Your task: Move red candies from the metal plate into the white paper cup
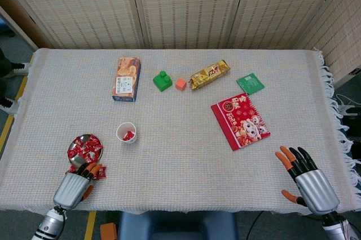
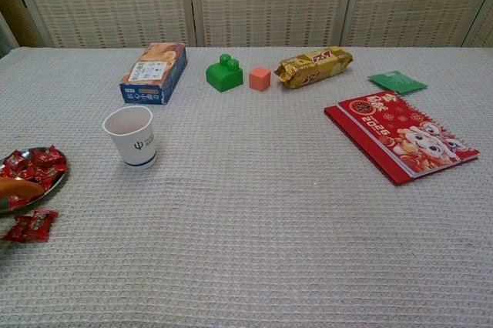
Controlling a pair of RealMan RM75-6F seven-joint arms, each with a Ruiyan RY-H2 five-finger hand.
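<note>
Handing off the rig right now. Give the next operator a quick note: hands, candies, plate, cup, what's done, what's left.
Left hand: at the near table edge, fingertips over the loose candies lying off the plate; grip cannot be told.
Right hand: open, idle at the near right.
Metal plate: holds many red candies.
White paper cup: upright beside the plate, some candy inside.
Left: the plate's candies, plus the strays.
</note>
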